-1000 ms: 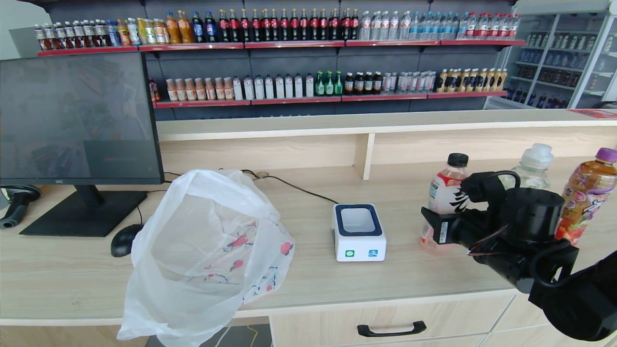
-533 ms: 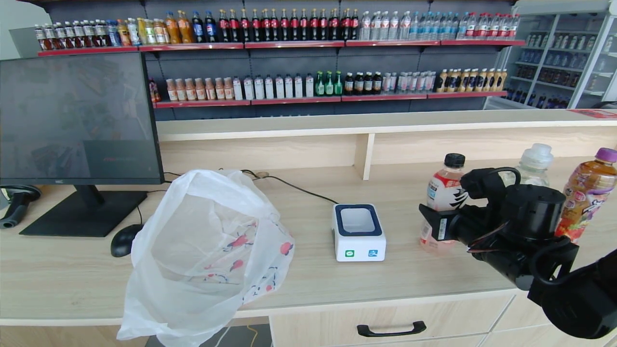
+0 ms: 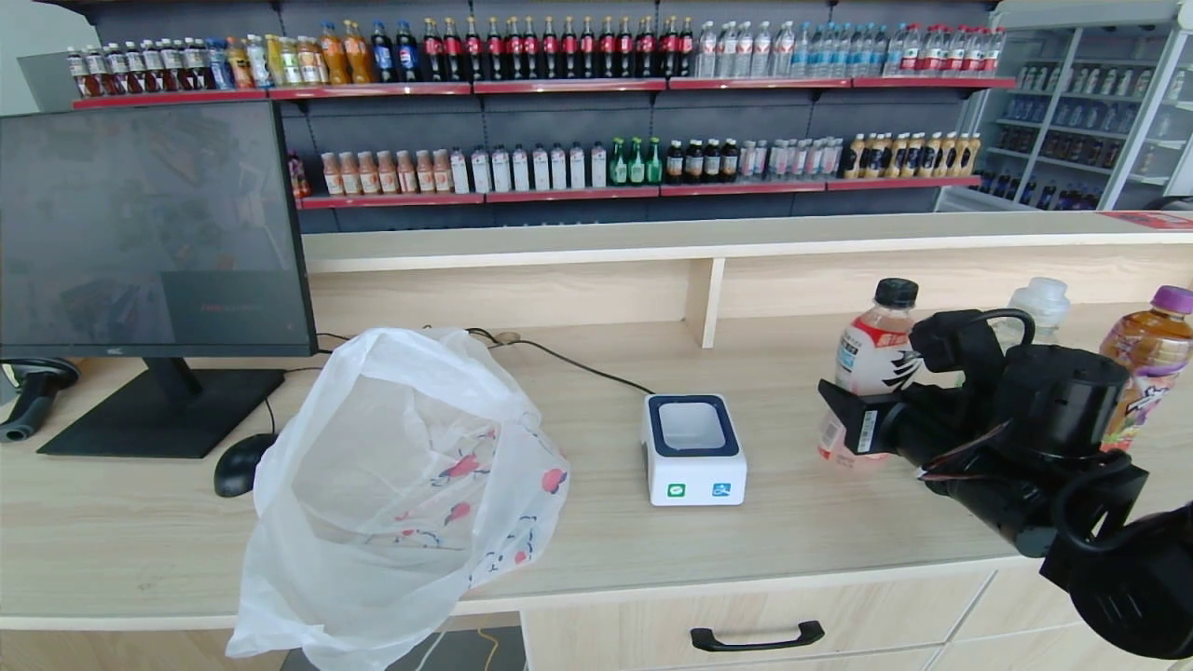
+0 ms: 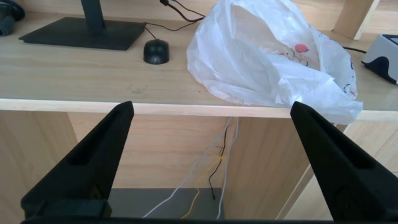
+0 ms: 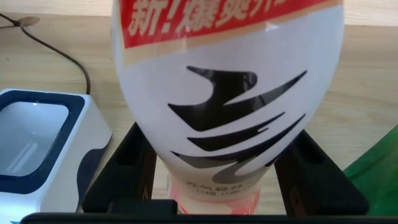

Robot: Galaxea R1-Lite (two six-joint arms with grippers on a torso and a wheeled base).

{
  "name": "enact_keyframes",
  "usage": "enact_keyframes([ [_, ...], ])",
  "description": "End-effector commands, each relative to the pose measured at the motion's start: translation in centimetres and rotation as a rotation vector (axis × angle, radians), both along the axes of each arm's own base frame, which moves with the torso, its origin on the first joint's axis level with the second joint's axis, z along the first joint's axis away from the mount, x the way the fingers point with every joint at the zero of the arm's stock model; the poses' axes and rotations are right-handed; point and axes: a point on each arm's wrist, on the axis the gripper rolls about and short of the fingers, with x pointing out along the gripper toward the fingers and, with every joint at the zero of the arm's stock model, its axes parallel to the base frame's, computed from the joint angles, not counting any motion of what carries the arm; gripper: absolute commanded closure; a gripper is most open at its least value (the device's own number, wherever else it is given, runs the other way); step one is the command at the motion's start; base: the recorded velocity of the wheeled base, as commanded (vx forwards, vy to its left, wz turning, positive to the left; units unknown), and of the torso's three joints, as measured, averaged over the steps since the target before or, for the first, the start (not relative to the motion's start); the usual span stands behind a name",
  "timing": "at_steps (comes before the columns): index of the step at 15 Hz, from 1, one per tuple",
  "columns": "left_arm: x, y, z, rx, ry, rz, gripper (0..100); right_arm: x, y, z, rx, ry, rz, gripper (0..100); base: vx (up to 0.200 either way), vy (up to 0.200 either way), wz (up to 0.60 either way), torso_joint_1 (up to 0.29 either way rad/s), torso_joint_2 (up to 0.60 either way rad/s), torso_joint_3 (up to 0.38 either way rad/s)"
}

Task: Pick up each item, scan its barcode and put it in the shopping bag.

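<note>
A pink drink bottle with a black cap and a white label is held off the counter at the right, with my right gripper shut around its body. Seen from the right wrist, the bottle stands between the two fingers, with the white barcode scanner beside it. The scanner sits mid-counter. A white plastic shopping bag with a red print stands open at the counter's front left. My left gripper is open below the counter's front edge, facing the bag.
A clear bottle and an orange drink bottle stand behind my right arm. A monitor, a mouse and a hand-held scanner occupy the left. A raised ledge runs along the counter's back.
My right gripper has lifted the pink bottle off the counter and shifted it slightly up and to the right. The left gripper, the bag and the scanner have kept still.
</note>
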Motion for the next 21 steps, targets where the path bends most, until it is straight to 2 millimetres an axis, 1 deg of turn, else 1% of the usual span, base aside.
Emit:
enact_keyframes([
  [1, 0.0, 0.0, 0.0, 0.000, -0.001, 0.000, 0, -0.9, -0.1, 1.5, 0.005, -0.052, 0.009, 100, 0.000, 0.000, 0.00, 0.000, 0.00, 0.000],
  [4, 0.0, 0.0, 0.0, 0.000, -0.001, 0.000, 0, -2.0, -0.1, 3.5, 0.014, -0.120, 0.025, 100, 0.000, 0.000, 0.00, 0.000, 0.00, 0.000],
  [7, 0.0, 0.0, 0.0, 0.000, -0.001, 0.000, 0, -2.5, -0.3, 4.6, 0.039, -0.176, 0.024, 100, 0.000, 0.000, 0.00, 0.000, 0.00, 0.000],
  [9, 0.0, 0.0, 0.0, 0.000, -0.001, 0.000, 0, -2.9, 0.2, 5.2, 0.065, -0.271, 0.046, 100, 0.000, 0.000, 0.00, 0.000, 0.00, 0.000],
  [10, 0.0, 0.0, 0.0, 0.000, -0.001, 0.000, 0, -3.1, 0.5, 5.5, 0.076, -0.298, 0.059, 100, 0.000, 0.000, 0.00, 0.000, 0.00, 0.000],
  [13, 0.0, 0.0, 0.0, 0.000, -0.001, 0.000, 0, -3.4, 0.6, 6.5, 0.096, -0.362, 0.065, 100, 0.000, 0.000, 0.00, 0.000, 0.00, 0.000],
  [15, 0.0, 0.0, 0.0, 0.000, -0.001, 0.000, 0, -4.1, 0.5, 7.0, 0.093, -0.388, 0.070, 100, 0.000, 0.000, 0.00, 0.000, 0.00, 0.000],
  [19, 0.0, 0.0, 0.0, 0.000, -0.001, 0.000, 0, -6.0, 1.4, 8.4, 0.124, -0.437, 0.132, 100, 0.000, 0.000, 0.00, 0.000, 0.00, 0.000],
  [21, 0.0, 0.0, 0.0, 0.000, -0.001, 0.000, 0, -7.1, 1.5, 8.8, 0.125, -0.454, 0.155, 100, 0.000, 0.000, 0.00, 0.000, 0.00, 0.000],
])
